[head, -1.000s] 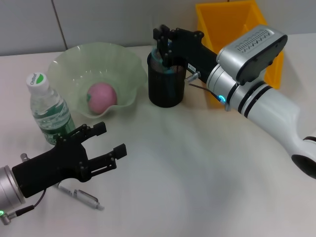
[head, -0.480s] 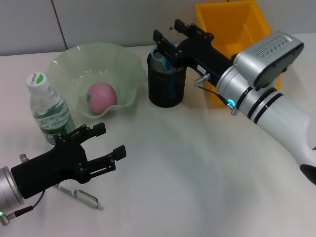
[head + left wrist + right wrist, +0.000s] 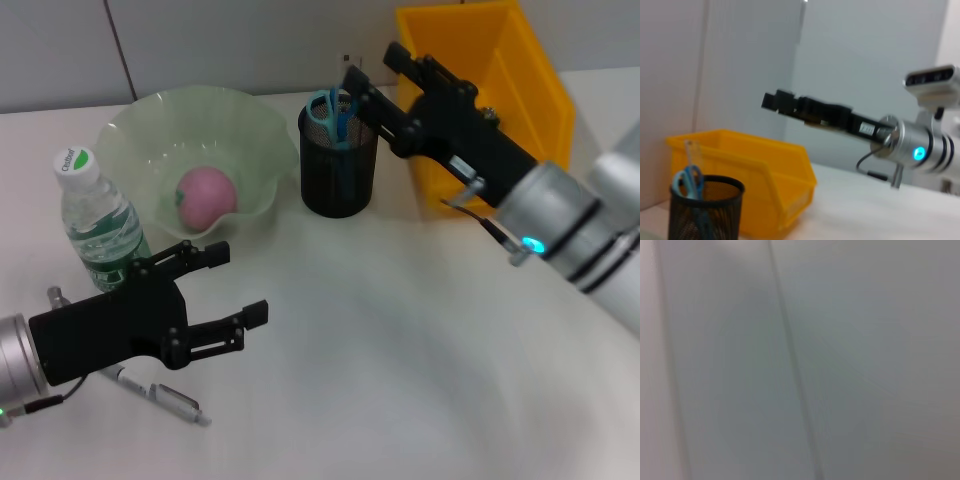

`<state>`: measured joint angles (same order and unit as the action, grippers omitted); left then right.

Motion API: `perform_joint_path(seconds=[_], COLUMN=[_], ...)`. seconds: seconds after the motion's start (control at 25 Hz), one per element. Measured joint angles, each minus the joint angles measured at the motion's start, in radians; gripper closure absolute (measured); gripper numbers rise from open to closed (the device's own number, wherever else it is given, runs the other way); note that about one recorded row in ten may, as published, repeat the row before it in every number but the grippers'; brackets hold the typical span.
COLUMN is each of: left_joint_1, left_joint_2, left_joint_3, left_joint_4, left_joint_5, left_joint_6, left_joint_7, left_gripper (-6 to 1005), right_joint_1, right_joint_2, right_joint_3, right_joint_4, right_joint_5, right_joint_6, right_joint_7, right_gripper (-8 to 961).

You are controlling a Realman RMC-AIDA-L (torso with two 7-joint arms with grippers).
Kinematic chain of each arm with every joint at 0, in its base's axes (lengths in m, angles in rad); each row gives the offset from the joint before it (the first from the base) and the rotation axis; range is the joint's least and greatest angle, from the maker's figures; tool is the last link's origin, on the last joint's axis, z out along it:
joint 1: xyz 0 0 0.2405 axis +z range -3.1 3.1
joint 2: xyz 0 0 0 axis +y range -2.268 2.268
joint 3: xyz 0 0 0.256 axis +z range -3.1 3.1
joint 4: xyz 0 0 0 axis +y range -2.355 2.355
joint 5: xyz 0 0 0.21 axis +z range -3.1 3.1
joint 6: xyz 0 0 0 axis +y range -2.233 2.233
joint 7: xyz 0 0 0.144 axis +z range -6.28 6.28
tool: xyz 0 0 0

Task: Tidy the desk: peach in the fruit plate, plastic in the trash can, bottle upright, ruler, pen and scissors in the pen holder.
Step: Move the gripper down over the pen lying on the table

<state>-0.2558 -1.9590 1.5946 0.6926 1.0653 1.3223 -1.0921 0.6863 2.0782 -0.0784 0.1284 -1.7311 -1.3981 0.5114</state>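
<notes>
Fingers on the right gripper stand spread with nothing between them, raised above and just right of the pen holder, in front of the yellow trash can. Both fingers of the left gripper are likewise apart and empty, low over the table near the front edge. Just beneath that arm lies the pen, flat on the table, its grey barrel showing past the black housing; it looks like the only item not yet put away. Blue-handled scissors stand in the pen holder, and the left wrist view shows a clear ruler standing in it beside them. Beyond, the peach sits in the green fruit plate, and the bottle stands upright just beside the left arm. No plastic is visible on the table, and whether any lies inside the trash can cannot be told. By my judgement the pen is what needs handling next: it is light, stiff and slender, with a smooth round barrel that will likely roll or slip if nudged sideways. Since it lies low against the surface, the fingers would probably have to straddle it across the middle of the barrel and pinch firmly, keeping clear of the bottle close by, which could tip over.
</notes>
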Motion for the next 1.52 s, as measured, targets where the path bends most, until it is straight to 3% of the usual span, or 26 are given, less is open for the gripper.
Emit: perform_joint_path(seconds=[0.16, 0.24, 0.36, 0.48, 0.52, 0.6, 0.68, 0.76, 0.92, 1.04, 1.24, 1.52], left_joint_1=[0.004, 0.004, 0.002, -0.006, -0.02, -0.034, -0.04, -0.048, -0.065, -0.093, -0.121, -0.159], left_joint_2=[0.0, 0.0, -0.018, -0.031, -0.051, -0.068, -0.073, -0.062, -0.052, -0.066, -0.073, -0.063], left_joint_3=[-0.079, -0.094, -0.172, -0.207, -0.25, -0.278, -0.286, -0.266, -0.239, -0.24, -0.206, -0.095], left_joint_4=[0.161, 0.204, 0.387, 0.458, 0.555, 0.619, 0.66, 0.75, 0.81, 0.822, 0.837, 0.848], left_joint_5=[0.219, 0.269, 0.518, 0.621, 0.756, 0.836, 0.876, 0.939, 1.027, 1.146, 1.243, 1.319], left_joint_6=[0.011, 0.016, 0.079, 0.119, 0.18, 0.221, 0.241, 0.261, 0.271, 0.287, 0.298, 0.301], left_joint_7=[-0.124, -0.157, -0.288, -0.336, -0.384, -0.406, -0.418, -0.438, -0.441, -0.426, -0.388, -0.369], left_gripper=[145, 145, 145, 145, 145, 145, 146, 146, 146, 146, 146, 147], right_joint_1=[-0.061, -0.072, -0.111, -0.12, -0.124, -0.13, -0.134, -0.13, -0.119, -0.115, -0.106, -0.105], right_joint_2=[0.0, 0.0, -0.001, -0.003, -0.003, -0.003, -0.002, -0.003, -0.006, -0.007, -0.007, -0.01], right_joint_3=[0.0, 0.0, -0.018, -0.05, -0.066, -0.079, -0.079, -0.085, -0.103, -0.119, -0.135, -0.29], right_joint_4=[-0.188, -0.22, -0.338, -0.394, -0.423, -0.462, -0.473, -0.477, -0.495, -0.526, -0.541, -0.572], right_joint_5=[-0.166, -0.181, -0.19, -0.19, -0.189, -0.178, -0.149, -0.121, -0.12, -0.119, -0.12, -0.121], right_joint_6=[-0.158, -0.182, -0.254, -0.271, -0.277, -0.284, -0.286, -0.276, -0.257, -0.246, -0.247, -0.252], right_joint_7=[0.294, 0.341, 0.488, 0.552, 0.583, 0.626, 0.644, 0.658, 0.7, 0.747, 0.784, 0.847], right_gripper=[310, 310, 310, 310, 310, 310, 310, 311, 311, 311, 311, 311])
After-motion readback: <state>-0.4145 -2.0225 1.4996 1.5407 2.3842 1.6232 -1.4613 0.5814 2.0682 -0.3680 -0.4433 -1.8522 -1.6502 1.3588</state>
